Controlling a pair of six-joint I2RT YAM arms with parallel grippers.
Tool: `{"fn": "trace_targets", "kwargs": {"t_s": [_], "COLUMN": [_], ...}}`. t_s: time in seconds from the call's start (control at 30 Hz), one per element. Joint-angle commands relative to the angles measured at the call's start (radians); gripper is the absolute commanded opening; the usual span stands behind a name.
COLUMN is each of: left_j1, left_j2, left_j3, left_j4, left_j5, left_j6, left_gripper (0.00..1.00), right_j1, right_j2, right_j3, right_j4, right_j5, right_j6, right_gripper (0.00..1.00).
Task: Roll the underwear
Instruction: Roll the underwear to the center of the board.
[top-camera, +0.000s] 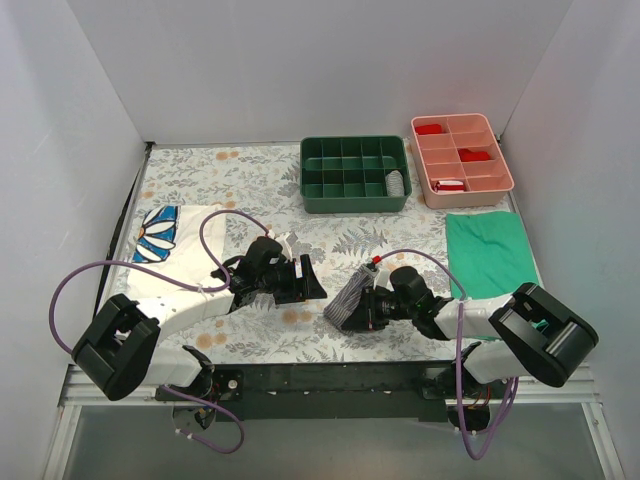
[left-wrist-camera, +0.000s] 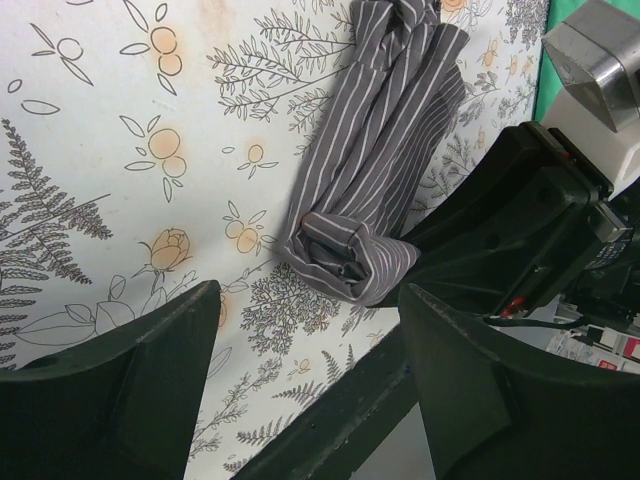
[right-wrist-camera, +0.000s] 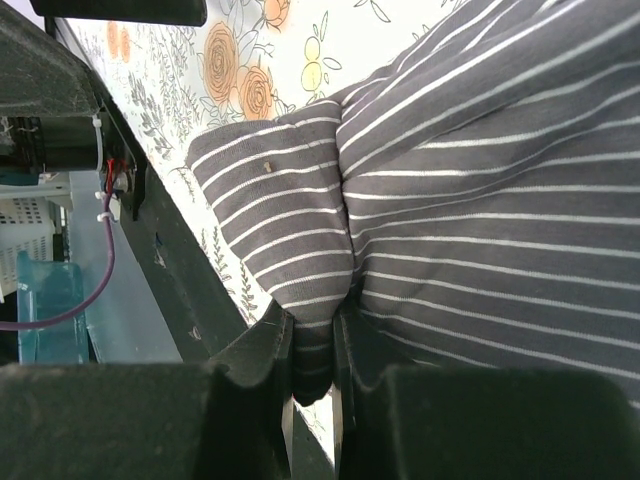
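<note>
The underwear (top-camera: 350, 297), grey with thin white stripes, lies as a narrow folded strip on the floral tablecloth near the front middle. Its near end is rolled up (left-wrist-camera: 350, 262). My right gripper (top-camera: 368, 308) is shut on a fold of the underwear (right-wrist-camera: 420, 210) at that rolled end, fabric pinched between its fingers (right-wrist-camera: 275, 365). My left gripper (top-camera: 305, 281) is open and empty, just left of the underwear, its two fingers (left-wrist-camera: 150, 370) spread wide above the tablecloth.
A green compartment tray (top-camera: 355, 174) and a pink tray (top-camera: 461, 158) stand at the back. A plain green cloth (top-camera: 488, 252) lies at the right. A white cloth with blue daisies (top-camera: 163, 235) lies at the left. The front table edge (left-wrist-camera: 330, 430) is close.
</note>
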Motion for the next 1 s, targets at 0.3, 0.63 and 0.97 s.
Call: {"fn": "trace_targets", "kwargs": {"t_s": [0.3,0.63,0.97], "left_j1": [-0.002,-0.002,-0.002], "left_j2": [-0.022,-0.046,0.018], "left_j3": [-0.012,-0.055,-0.154], "left_j4": [0.023,0.060,0.321], "left_j5": [-0.004,0.013,0.153], "left_j6": [0.014,0.016,0.021], "left_gripper": [0.74,0.76,0.76], "right_j1": [-0.003,-0.004,-0.004], "right_j2": [-0.024,-0.006,0.027], "right_j3": [0.015,0.011,0.024], "right_j4": [-0.090,-0.075,-0.075], "right_j5": [0.026,0.030,0.017], "right_j6": [-0.037,-0.030,-0.020], "right_gripper": [0.06,0.06,0.06]}}
